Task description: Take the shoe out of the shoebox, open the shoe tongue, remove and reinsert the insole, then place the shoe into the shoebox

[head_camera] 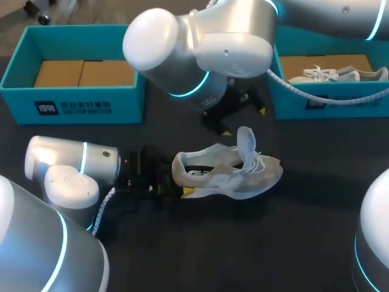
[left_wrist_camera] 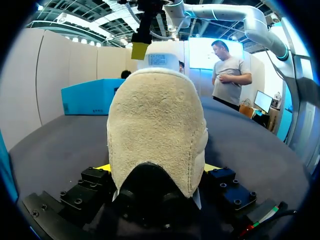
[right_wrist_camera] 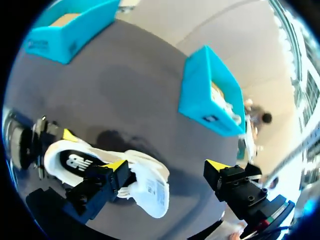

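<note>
Heel of shoe [head_camera: 234, 173] fills the left wrist view, hiding most of the left gripper [left_wrist_camera: 156, 169] clamped on it, down on the table [head_camera: 255, 249]. Right arm [head_camera: 206, 42] blocks the right box [head_camera: 340, 103] corner. Right gripper [right_wrist_camera: 167, 167] hangs wide open over the tongue [head_camera: 246, 141].

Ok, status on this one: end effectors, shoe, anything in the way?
Left end effector shut on shoe heel. Right end effector open, above the tongue. Shoe on table, out of the box. Nothing seen blocking.
</note>
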Controlling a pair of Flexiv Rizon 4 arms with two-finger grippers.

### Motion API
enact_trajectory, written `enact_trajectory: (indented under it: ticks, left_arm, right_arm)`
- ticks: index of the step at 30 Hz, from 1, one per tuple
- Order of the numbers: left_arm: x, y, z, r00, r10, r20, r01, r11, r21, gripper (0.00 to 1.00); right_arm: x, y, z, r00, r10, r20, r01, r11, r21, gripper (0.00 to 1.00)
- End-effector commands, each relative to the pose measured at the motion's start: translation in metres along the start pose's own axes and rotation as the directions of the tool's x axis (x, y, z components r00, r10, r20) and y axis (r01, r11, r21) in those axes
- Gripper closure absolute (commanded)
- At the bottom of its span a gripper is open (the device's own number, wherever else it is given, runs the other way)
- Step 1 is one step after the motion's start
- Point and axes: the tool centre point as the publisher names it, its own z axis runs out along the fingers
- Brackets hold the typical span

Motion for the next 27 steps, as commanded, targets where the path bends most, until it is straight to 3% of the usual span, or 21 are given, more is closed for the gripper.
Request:
enact_trajectory:
  ticks: [1, 8, 16, 17, 18, 24, 26, 27]
  left_arm:
    - [0.001, 0.001, 0.0, 1.0, 0.0, 0.0, 0.0, 1.0, -0.003, 1.0]
    - [0.001, 0.001, 0.0, 1.0, 0.0, 0.0, 0.0, 1.0, -0.003, 1.0]
    - [0.001, 0.001, 0.0, 1.0, 0.0, 0.0, 0.0, 1.0, -0.003, 1.0]
    - [0.001, 0.001, 0.0, 1.0, 0.0, 0.0, 0.0, 1.0, -0.003, 1.0]
    - [0.001, 0.001, 0.0, 1.0, 0.0, 0.0, 0.0, 1.0, -0.003, 1.0]
    - [0.001, 0.001, 0.0, 1.0, 0.0, 0.0, 0.0, 1.0, -0.003, 1.0]
    - [0.001, 0.001, 0.0, 1.0, 0.0, 0.0, 0.0, 1.0, -0.003, 1.0]
    - [0.001, 0.001, 0.0, 1.0, 0.0, 0.0, 0.0, 1.0, -0.003, 1.0]
  right_arm:
    - [0.003, 0.005, -0.005, 0.992, -0.118, -0.045, 0.113, 0.989, -0.097, 0.0]
    - [0.015, 0.015, -0.018, 0.918, -0.381, -0.11, 0.341, 0.9, -0.272, 0.05]
    - [0.028, 0.023, -0.023, 0.782, -0.609, -0.137, 0.539, 0.769, -0.343, 0.22]
    - [0.03, 0.024, -0.025, 0.759, -0.636, -0.139, 0.562, 0.747, -0.354, 0.33]
    - [0.032, 0.024, -0.026, 0.742, -0.656, -0.139, 0.578, 0.731, -0.362, 0.51]
    - [0.044, 0.024, -0.03, 0.653, -0.743, -0.146, 0.656, 0.651, -0.383, 0.71]
    - [0.046, 0.022, -0.03, 0.646, -0.748, -0.151, 0.658, 0.646, -0.386, 0.85]
    - [0.048, 0.021, -0.03, 0.639, -0.753, -0.154, 0.662, 0.641, -0.389, 1.0]
